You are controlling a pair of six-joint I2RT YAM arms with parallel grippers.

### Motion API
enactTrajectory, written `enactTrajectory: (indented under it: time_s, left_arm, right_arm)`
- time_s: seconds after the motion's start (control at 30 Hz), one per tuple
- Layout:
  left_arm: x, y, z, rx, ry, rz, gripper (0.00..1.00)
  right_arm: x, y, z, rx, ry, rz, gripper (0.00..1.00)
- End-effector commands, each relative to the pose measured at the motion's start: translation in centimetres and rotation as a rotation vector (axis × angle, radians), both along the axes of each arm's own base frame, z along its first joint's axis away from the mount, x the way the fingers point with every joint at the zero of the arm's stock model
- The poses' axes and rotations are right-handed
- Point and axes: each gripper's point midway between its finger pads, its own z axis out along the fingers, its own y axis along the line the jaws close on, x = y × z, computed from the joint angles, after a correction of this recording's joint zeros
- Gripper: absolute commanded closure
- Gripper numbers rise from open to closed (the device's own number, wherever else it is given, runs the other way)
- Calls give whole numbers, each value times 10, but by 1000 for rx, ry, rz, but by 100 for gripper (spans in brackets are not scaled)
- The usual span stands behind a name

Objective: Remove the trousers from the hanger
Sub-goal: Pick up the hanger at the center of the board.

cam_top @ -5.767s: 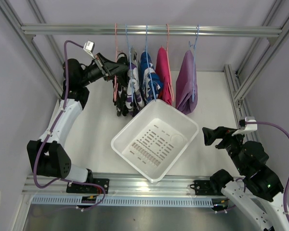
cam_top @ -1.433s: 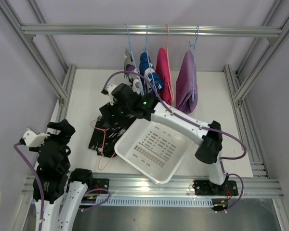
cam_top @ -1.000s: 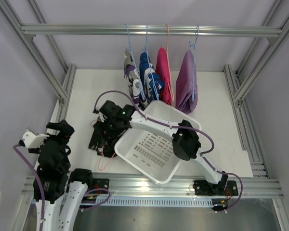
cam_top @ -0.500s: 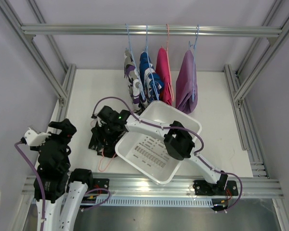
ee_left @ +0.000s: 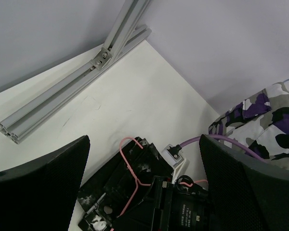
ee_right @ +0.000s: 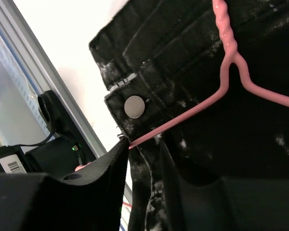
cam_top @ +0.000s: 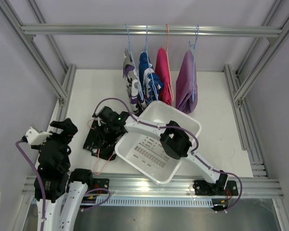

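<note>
Black trousers (cam_top: 94, 139) with the pink hanger (ee_right: 192, 113) are now being pinched at the waistband by the right gripper (ee_right: 145, 187), whose fingers are still closing, ready for pulling free; the left gripper (ee_left: 144, 187) waits with fingers wide apart.

Bright, even light; blurred wrist-view foregrounds.

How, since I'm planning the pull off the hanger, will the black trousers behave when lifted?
Probably floppy: the black trousers lie rumpled on the table, so they should sag and drape. The pink hanger lies across their waistband and may snag or come along.
</note>
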Motion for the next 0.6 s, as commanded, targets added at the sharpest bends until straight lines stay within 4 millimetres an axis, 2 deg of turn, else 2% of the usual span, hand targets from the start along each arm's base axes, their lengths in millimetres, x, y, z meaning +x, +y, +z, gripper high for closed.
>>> enactTrajectory:
  time_s: [0.0,0.13,0.23,0.47,0.57]
  left_arm:
    - [3,-2,5,17,-14,-17,1]
    - [3,-3,6,19,-17,-23,1]
    - [4,-4,6,21,-17,-31,1]
    - [4,-6,6,22,-21,-42,1]
    - [5,-6,6,23,-18,-45,1]
  right_arm:
    - [-7,17,0,45,42,-9,66]
    - [-3,19,-6,39,45,-40,74]
    - [5,15,-7,13,22,-62,75]
    - [37,-18,-8,-114,-76,-125,85]
    - [46,-30,-6,-146,-101,-146,92]
